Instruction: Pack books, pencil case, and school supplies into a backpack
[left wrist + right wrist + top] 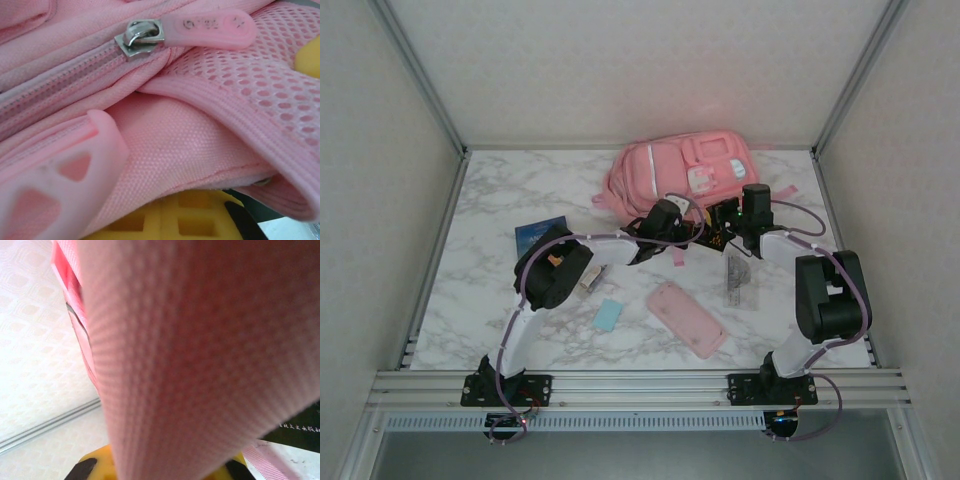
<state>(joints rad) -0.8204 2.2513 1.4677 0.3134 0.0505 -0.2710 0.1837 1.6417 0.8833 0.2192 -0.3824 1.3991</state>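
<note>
Between the left fingers (190, 215), pinched backpack (200, 145) fabric.

White marble-pattern tabletop (500, 200), grey-veined. Pale textured wall panels (620, 70) on three sides, aluminium posts (420, 75) at the corners. Slotted aluminium rail (640, 385) along near edge. Light soft, even.
</note>
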